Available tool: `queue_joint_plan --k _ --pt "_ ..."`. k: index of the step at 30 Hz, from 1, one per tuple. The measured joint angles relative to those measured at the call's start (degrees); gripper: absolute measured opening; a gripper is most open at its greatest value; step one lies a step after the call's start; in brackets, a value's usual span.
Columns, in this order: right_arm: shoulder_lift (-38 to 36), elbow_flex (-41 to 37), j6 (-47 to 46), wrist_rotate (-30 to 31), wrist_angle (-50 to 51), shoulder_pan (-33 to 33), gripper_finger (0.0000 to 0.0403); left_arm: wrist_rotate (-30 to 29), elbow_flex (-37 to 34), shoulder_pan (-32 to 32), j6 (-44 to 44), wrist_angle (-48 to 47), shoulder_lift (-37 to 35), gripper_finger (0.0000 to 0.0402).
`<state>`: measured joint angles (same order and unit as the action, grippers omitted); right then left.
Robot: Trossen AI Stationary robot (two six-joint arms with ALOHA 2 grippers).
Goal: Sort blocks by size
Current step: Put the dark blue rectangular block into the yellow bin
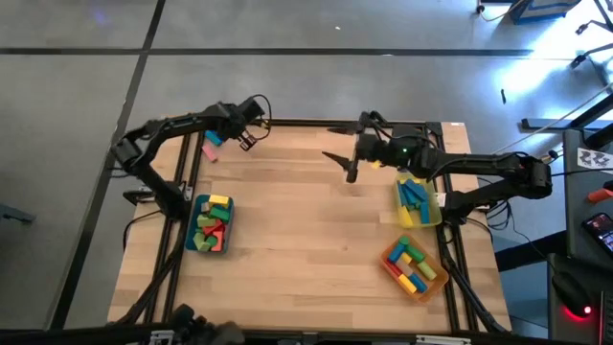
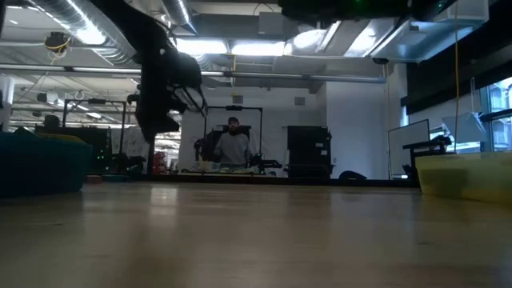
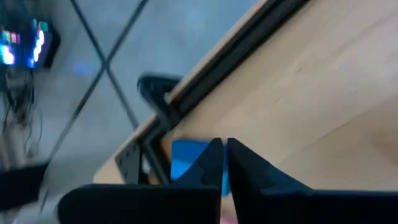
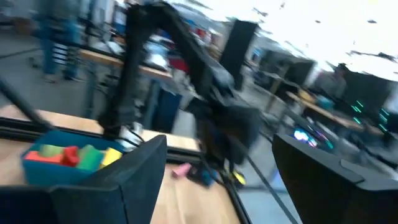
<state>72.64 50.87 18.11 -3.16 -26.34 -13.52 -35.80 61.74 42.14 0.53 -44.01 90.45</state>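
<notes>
Left fingers (image 3: 249, 171): clenched, tips nearly touching. The blue block (image 3: 186, 158) shows behind them, not between, so I judge nothing is grasped.
Left gripper (image 1: 245, 140): near the table's (image 1: 306, 230) far left corner, just beside the blue block and a pink block (image 1: 210, 151).
Right gripper (image 1: 345, 161): released, jaws wide, empty, hovering over bare wood as if waiting.
Sorted blocks: in the teal tray (image 1: 196, 213), the yellow tray (image 1: 433, 216) and the orange tray (image 1: 390, 261), apparently grouped by size.
Left to sort: seemingly the two corner blocks.
</notes>
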Motion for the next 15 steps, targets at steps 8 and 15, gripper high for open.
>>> queue_joint_plan --k 8,15 --pt "1.7 0.0 1.7 -1.9 1.3 0.0 0.0294 -1.0 4.1 4.6 -3.1 -7.7 9.4 0.0003" --pt "2.5 0.0 2.3 -1.5 0.6 0.0 0.0294 -1.1 4.0 8.5 -2.1 -7.6 15.2 0.0005"
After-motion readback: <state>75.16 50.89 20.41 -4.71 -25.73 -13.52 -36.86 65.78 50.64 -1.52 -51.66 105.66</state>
